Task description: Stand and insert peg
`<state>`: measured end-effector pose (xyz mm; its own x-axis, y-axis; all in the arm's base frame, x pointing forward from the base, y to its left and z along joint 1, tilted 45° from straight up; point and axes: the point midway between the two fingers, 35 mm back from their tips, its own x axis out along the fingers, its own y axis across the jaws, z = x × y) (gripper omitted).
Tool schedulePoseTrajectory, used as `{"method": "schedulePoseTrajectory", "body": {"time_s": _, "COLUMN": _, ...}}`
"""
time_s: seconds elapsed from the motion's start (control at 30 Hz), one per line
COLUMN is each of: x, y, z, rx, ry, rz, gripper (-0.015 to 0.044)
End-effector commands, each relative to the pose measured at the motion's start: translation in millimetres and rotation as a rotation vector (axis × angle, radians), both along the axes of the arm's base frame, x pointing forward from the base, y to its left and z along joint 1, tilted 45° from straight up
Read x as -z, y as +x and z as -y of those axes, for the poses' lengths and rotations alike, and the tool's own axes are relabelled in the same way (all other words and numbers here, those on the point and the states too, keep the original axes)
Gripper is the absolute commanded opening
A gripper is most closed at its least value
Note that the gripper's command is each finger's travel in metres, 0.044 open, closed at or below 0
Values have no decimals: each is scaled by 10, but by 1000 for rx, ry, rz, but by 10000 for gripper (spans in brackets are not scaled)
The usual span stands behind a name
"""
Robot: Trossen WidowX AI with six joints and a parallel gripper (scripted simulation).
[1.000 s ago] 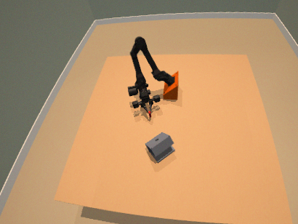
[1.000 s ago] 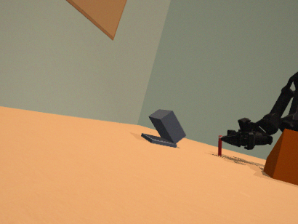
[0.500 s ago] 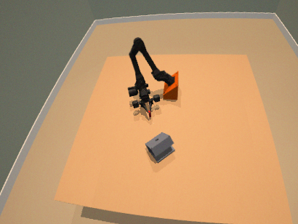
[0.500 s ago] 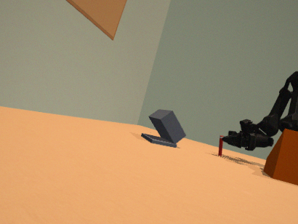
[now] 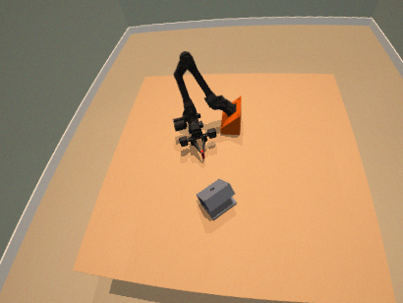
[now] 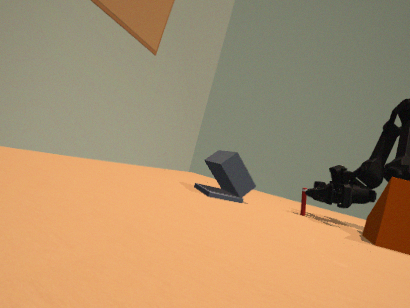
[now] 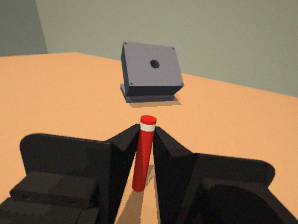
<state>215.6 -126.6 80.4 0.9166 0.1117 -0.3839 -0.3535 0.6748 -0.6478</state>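
Observation:
The red peg (image 5: pixel 202 155) (image 6: pixel 303 204) (image 7: pixel 143 162) stands upright or very nearly so, its white-banded end up and its plain end down at the table. Whether the plain end touches the table is hard to tell. My gripper (image 5: pixel 201 151) (image 6: pixel 306 192) (image 7: pixel 146 129) is shut on the peg just below the white band, reaching in almost level from the robot's side. The grey sloped panel (image 5: pixel 222 201) (image 6: pixel 230 172) (image 7: pixel 142 72) stands beyond the peg, apart from it. Its hole (image 5: pixel 212 189) (image 7: pixel 154 64) faces up and toward the gripper; it is hidden in the exterior view.
An orange wedge-shaped block (image 5: pixel 231 125) (image 6: pixel 391 220) stands at the arm's base, behind the gripper. The tabletop (image 5: pixel 295 207) (image 6: pixel 125 240) (image 7: pixel 45 95) runs on around the panel and the peg. The panel rests on a thin grey base plate (image 6: pixel 219 193) (image 7: pixel 152 99).

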Motion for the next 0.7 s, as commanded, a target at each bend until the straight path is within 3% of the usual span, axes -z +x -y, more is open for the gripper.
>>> {"method": "schedulePoseTrajectory", "body": {"time_s": 0.0, "x": 0, "y": -12, "z": 4, "rx": 0, "ry": 0, "rz": 0, "gripper": 49}}
{"method": "schedulePoseTrajectory", "body": {"time_s": 0.67, "x": 16, "y": -41, "z": 25, "rx": -12, "ry": 6, "rz": 10, "gripper": 49}}
